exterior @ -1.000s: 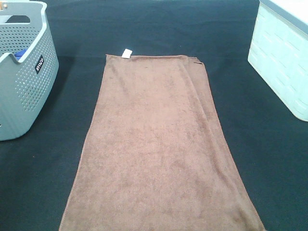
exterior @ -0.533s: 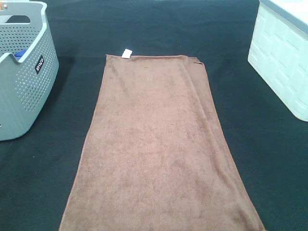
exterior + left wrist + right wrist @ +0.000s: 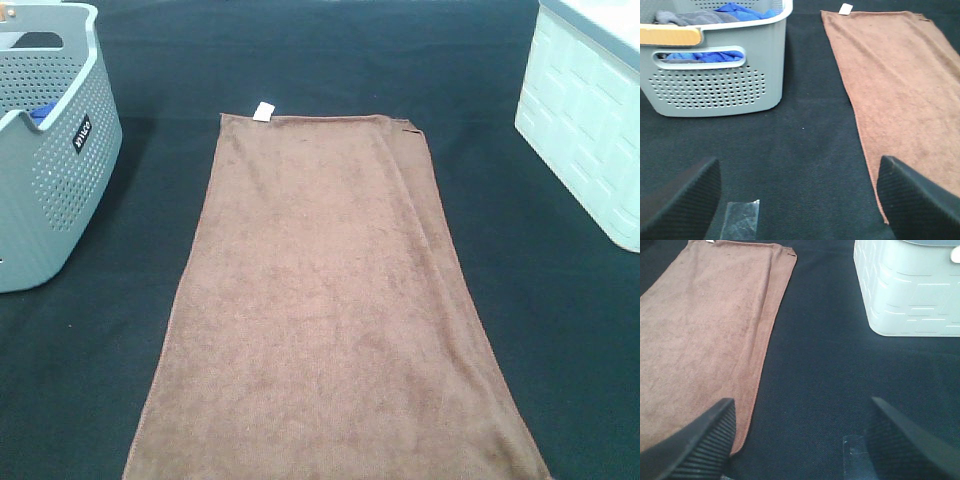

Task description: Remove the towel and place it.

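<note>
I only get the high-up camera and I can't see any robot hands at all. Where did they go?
Observer: Both are down at the near end. The left gripper hangs open over the dark table, next to the towel.
Operator: Is it holding anything?
Observer: No. Between its fingers is just table and a bit of clear tape.
Operator: What about the other hand?
Observer: The right gripper is open too, over bare table on the towel's other side, with the white bin farther ahead.
Operator: What's the blue thing in the basket?
Observer: The left wrist view shows blue cloth beside grey cloth in the grey basket.
</note>
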